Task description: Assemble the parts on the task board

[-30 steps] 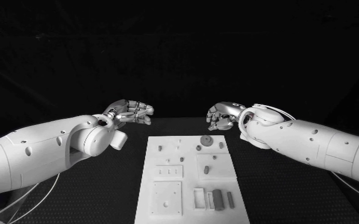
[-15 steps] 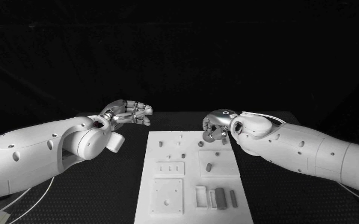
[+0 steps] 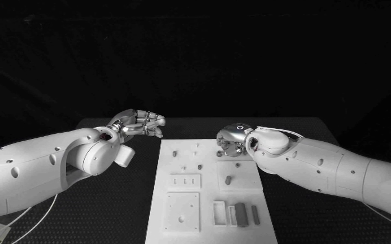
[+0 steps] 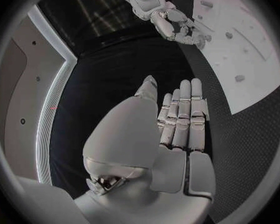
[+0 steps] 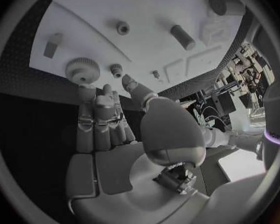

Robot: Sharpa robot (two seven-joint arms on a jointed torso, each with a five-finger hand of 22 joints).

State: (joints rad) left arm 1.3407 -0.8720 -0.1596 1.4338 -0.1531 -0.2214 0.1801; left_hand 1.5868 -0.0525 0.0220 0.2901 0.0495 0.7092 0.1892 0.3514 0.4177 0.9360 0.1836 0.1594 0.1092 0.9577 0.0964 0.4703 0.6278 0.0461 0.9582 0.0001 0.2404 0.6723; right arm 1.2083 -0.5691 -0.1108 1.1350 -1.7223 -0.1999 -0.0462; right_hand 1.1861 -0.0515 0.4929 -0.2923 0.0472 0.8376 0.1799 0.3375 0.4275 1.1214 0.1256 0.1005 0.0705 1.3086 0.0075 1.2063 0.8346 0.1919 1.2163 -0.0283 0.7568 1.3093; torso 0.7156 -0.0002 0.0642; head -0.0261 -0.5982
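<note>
The white task board (image 3: 205, 142) lies in the middle of the table, lengthwise away from me. Small grey parts sit on it: a peg (image 3: 228, 180) mid-board and dark bars (image 3: 241, 214) near the front right. My right hand (image 3: 232, 140) hovers over the board's far right part, fingers close together and bent, nothing in them. In the right wrist view its fingertips (image 5: 85, 90) end just short of a large gear (image 5: 82, 69), with a small gear (image 5: 117, 72) beside it. My left hand (image 3: 140, 123) hangs left of the board's far corner, fingers curled, holding nothing.
More parts lie further along the board (image 5: 146, 5): a cylinder (image 5: 182, 37), a small ring (image 5: 122, 28) and a block (image 5: 53, 45). Raised white plates with holes (image 3: 182, 213) take up the board's front left. Black table (image 3: 122, 199) flanks the board on both sides.
My right hand has come in from beyond the board's far right corner to above the gear area. The head view has shifted slightly. The left hand has hardly moved.
</note>
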